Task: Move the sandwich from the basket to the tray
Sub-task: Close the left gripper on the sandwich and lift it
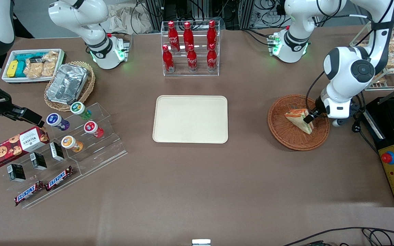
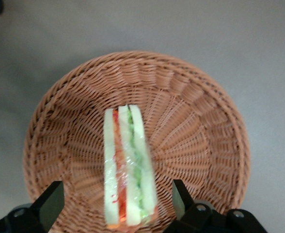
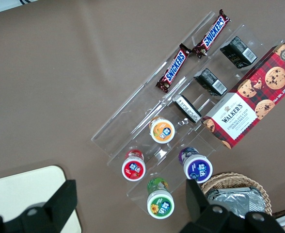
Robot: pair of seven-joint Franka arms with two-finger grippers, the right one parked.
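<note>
Spread end effector (image 2: pixel 118 204) fingers hover above the sandwich (image 2: pixel 128 170) lying in the basket (image 2: pixel 200 121)

The round reddish-brown woven wicker basket (image 2: pixel 191 121) looks rough and ribbed. In it, the triangular white-bread sandwich (image 2: pixel 128 170) wears clear, glossy, crinkled film. The black matt plastic-looking gripper (image 2: pixel 117 201) hovers above the sandwich, fingers (image 2: pixel 49 204) apart. Toward the parked arm from the basket, the flat cream rectangular plastic tray (image 1: pixel 190 118) is smooth and matt, on a matt brown tabletop (image 1: pixel 197 191).
</note>
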